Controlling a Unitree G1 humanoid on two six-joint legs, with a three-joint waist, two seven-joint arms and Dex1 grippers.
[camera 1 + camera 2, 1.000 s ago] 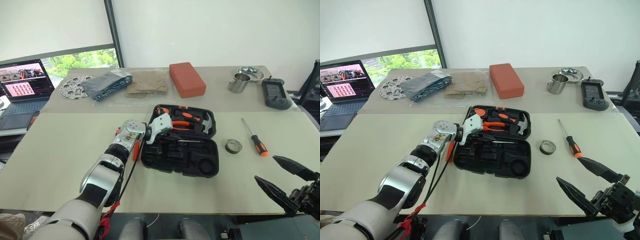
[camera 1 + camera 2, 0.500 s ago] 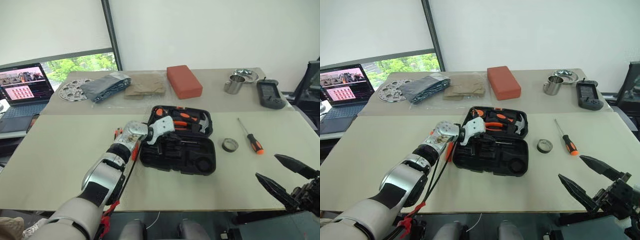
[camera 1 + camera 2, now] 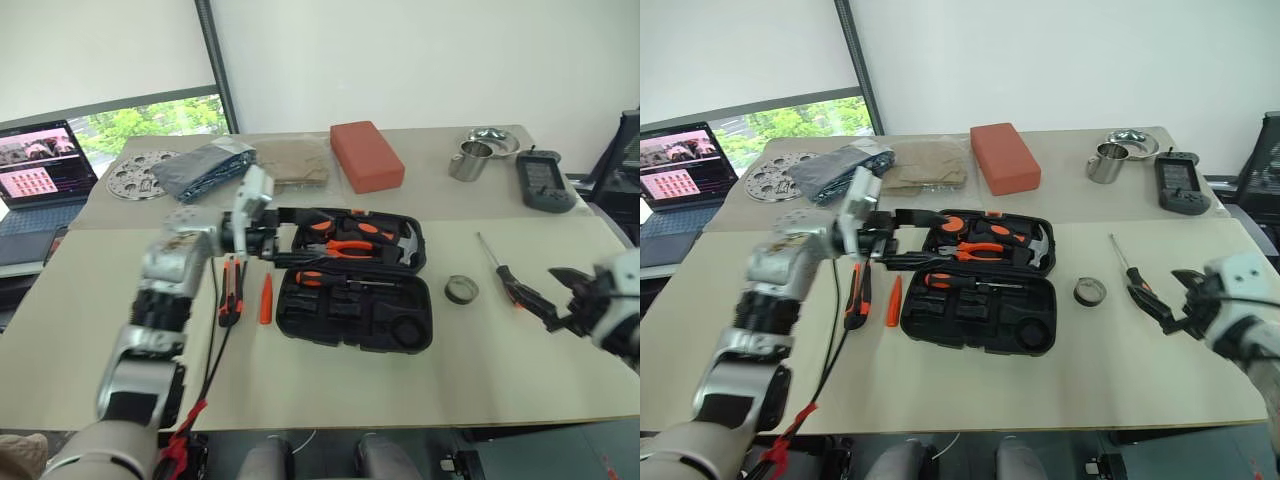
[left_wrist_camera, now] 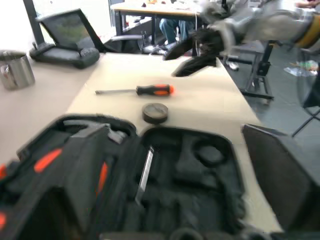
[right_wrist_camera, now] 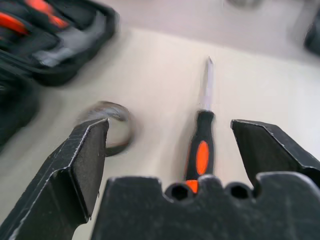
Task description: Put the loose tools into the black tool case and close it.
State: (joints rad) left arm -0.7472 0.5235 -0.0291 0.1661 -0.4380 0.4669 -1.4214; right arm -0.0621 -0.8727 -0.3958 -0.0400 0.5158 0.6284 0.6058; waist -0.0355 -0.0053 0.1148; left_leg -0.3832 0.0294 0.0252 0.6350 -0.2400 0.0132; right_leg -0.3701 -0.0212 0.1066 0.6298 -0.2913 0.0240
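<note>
**Case open on desk, both jaws spread, three loose tools outside**

Nearest you, the right gripper (image 5: 167, 150) hangs low over the beige desk (image 3: 330, 380) with its jaws spread wide; between them lies the orange-and-black-handled screwdriver (image 5: 200, 150), tip pointing away. Just beside it sits the small dark tape roll (image 3: 461, 290), near the case's right edge.

The black moulded-plastic tool case (image 3: 355, 300) lies open mid-desk. You can see a second screwdriver (image 3: 960, 282) in a slot, with orange-handled pliers (image 3: 350, 247) and a hammer (image 3: 405, 245) in the far half.

Left of the case, the slim orange tool (image 3: 266, 299) and the orange-and-black utility knife (image 3: 231, 290) lie side by side.

The left gripper (image 3: 300, 235) is raised over the case's left rim, jaws spread, empty.

Farther back: a red rectangular block (image 3: 366, 156).
</note>
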